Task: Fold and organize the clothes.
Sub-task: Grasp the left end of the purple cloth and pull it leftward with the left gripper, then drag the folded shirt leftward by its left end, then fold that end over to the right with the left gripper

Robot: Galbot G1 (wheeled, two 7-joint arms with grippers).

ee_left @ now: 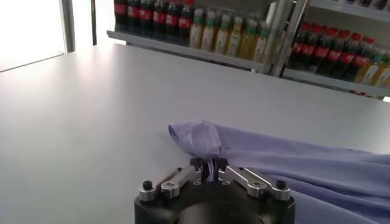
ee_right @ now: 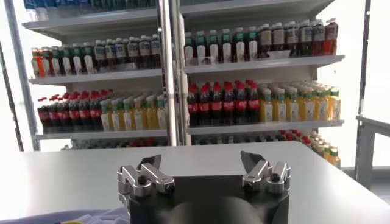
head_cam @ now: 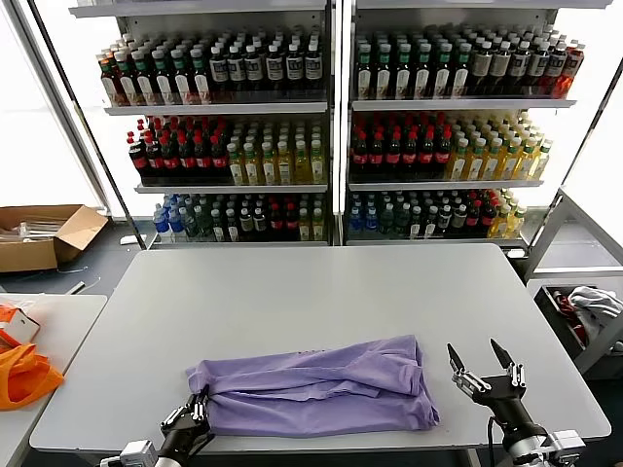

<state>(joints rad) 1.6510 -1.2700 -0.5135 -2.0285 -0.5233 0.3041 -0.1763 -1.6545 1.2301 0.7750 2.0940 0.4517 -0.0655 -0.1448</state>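
The lavender T-shirt [head_cam: 321, 386] lies folded into a long band along the near edge of the grey table [head_cam: 311, 292]; its print is hidden. My left gripper [head_cam: 198, 409] is shut on the shirt's left edge. In the left wrist view the fabric [ee_left: 292, 161] runs into the closed jaws of this gripper [ee_left: 208, 167]. My right gripper [head_cam: 484, 362] is open and empty, just right of the shirt's right end and above the table. In the right wrist view it [ee_right: 201, 163] holds nothing, and a bit of the lavender fabric [ee_right: 91, 217] shows at the frame edge.
Drink-bottle shelves [head_cam: 331, 126] stand behind the table. An orange cloth bag [head_cam: 24, 375] lies on a side table at the left. A cardboard box [head_cam: 44, 233] sits on the floor at left. A bin with grey-white and red cloth [head_cam: 589, 306] is at right.
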